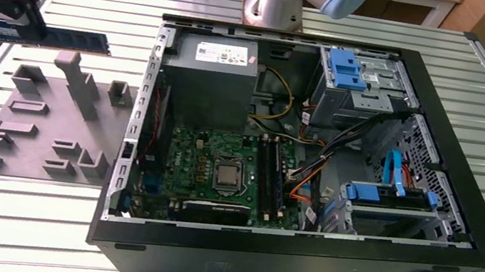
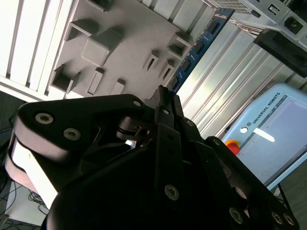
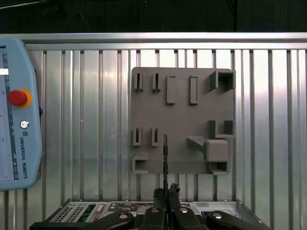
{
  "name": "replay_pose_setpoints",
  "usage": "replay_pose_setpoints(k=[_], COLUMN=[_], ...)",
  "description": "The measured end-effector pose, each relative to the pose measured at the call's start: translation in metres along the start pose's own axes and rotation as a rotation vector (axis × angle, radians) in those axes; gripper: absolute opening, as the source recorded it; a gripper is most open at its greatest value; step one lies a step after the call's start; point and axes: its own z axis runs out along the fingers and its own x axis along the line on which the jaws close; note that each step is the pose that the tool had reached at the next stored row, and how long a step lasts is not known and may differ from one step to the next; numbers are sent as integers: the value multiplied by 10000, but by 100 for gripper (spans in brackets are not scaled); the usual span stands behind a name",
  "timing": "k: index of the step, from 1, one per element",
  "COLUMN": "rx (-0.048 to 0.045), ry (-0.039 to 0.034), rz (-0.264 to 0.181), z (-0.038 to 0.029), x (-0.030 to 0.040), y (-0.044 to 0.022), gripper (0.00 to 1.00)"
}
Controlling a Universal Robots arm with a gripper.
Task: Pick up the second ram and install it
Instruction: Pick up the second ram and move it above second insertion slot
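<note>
Up at the exterior view's left, over the table (image 1: 19, 218), your gripper (image 1: 36, 26) had the ram (image 1: 69, 39). Its fingers (image 3: 158, 195) were shut tight on the thin stick, one on each flat side, with just the stick between them. More of the ram stuck out on one side of the fingers than on the other. It was held level, and its flat side faced the exterior view. It was well above the grey tray (image 1: 44, 113), and did not touch it. The ram was outside the case (image 1: 300, 264), which lay open on the table beside the tray. You had the green board (image 1: 190, 164) inside the case, with long black slots (image 1: 270, 176) on it. A pale blue pendant (image 3: 17, 115) with a red button was well apart from the tray.
</note>
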Motion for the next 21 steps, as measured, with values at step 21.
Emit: replay_pose_setpoints(k=[21], rx=[-1], ry=[1], rz=[-2], z=[-1], x=[-1], y=[-71], gripper=[14])
